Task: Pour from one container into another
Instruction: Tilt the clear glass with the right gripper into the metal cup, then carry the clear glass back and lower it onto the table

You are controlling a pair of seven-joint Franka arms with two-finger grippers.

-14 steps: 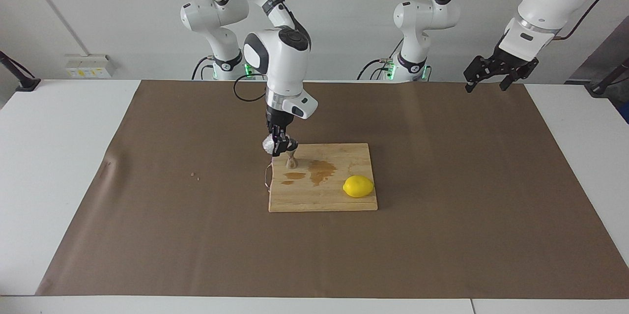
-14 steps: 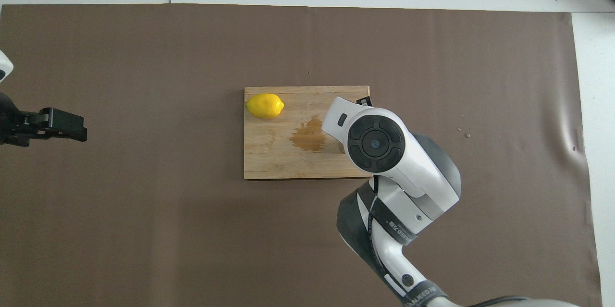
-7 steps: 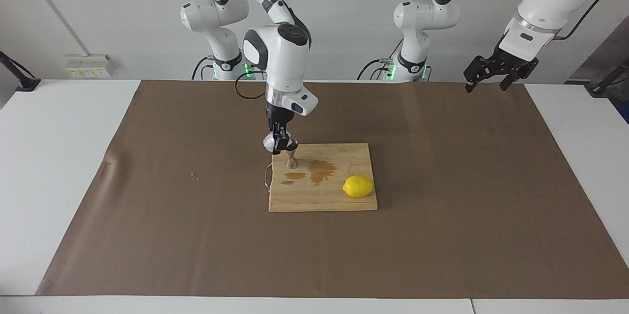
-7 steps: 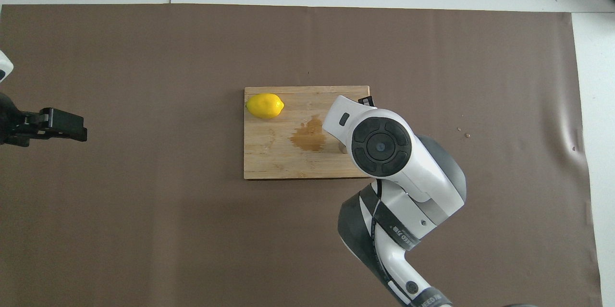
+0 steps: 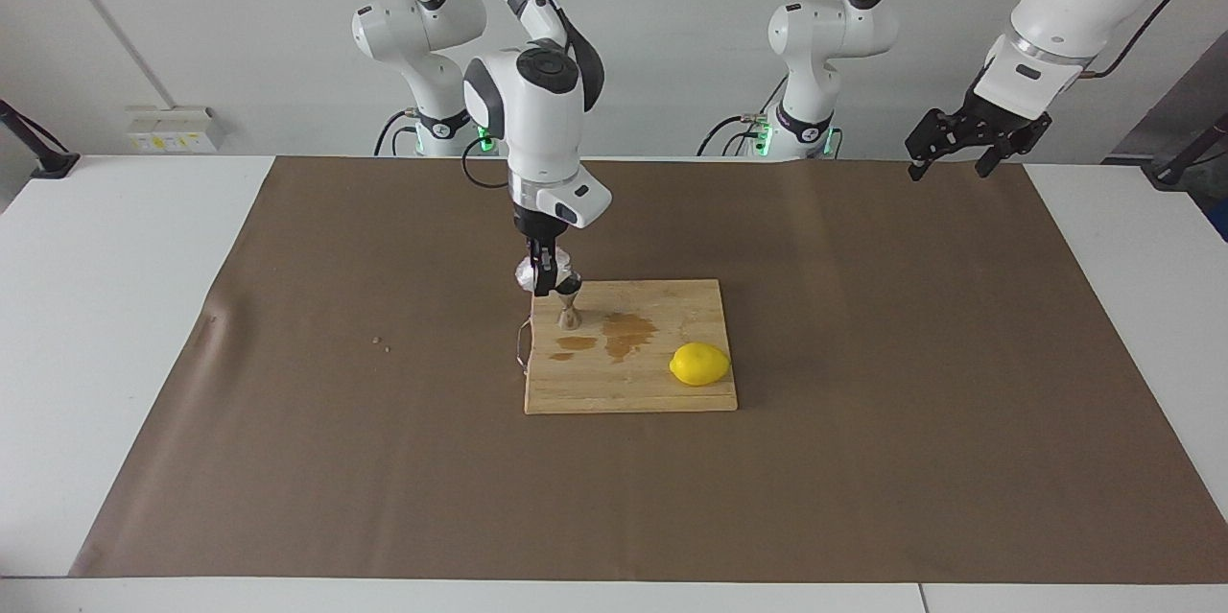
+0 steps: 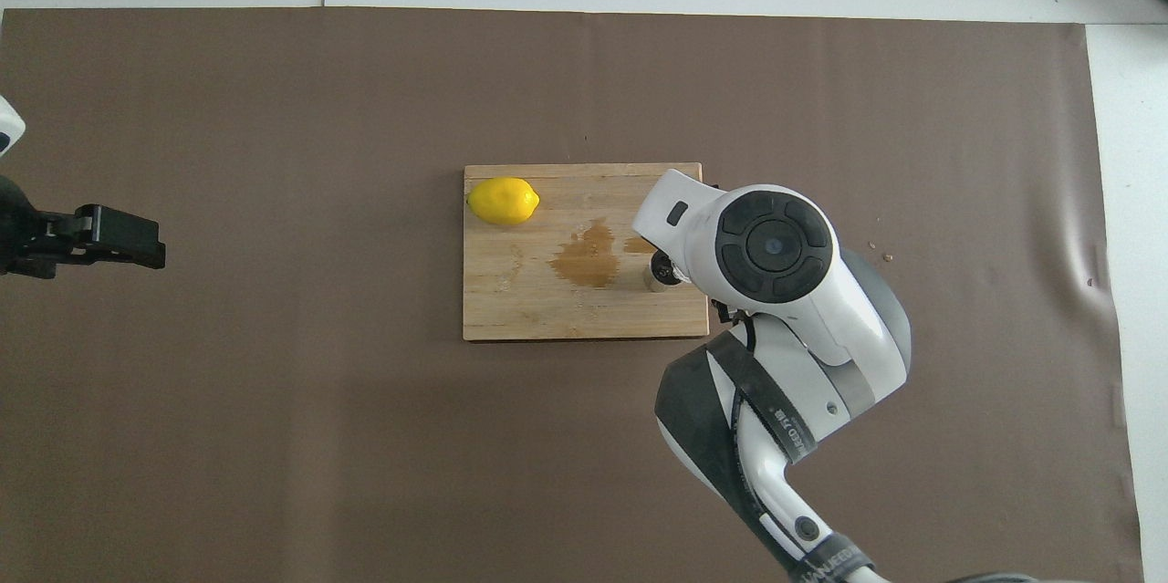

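My right gripper point(image 5: 544, 279) is shut on the small clear faceted glass tumbler point(image 5: 526, 274) and holds it tilted just above the silver hourglass jigger point(image 5: 569, 311). The jigger stands upright on the wooden cutting board point(image 5: 633, 388), at its corner nearest the robots toward the right arm's end. In the overhead view the jigger's mouth point(image 6: 659, 274) shows beside the right wrist, which hides the tumbler. My left gripper point(image 5: 950, 164) waits open and empty, raised over the left arm's end of the mat; it also shows in the overhead view point(image 6: 137, 245).
A yellow lemon point(image 5: 699, 364) lies on the board point(image 6: 547, 314) toward the left arm's end. Brown spilled liquid point(image 5: 625, 333) wets the board beside the jigger. A thin wire point(image 5: 523, 344) lies at the board's edge. Small crumbs point(image 5: 381, 342) lie on the brown mat.
My right arm has barely moved with the tumbler. The jigger's mouth now shows in the overhead view. The left arm has not moved.
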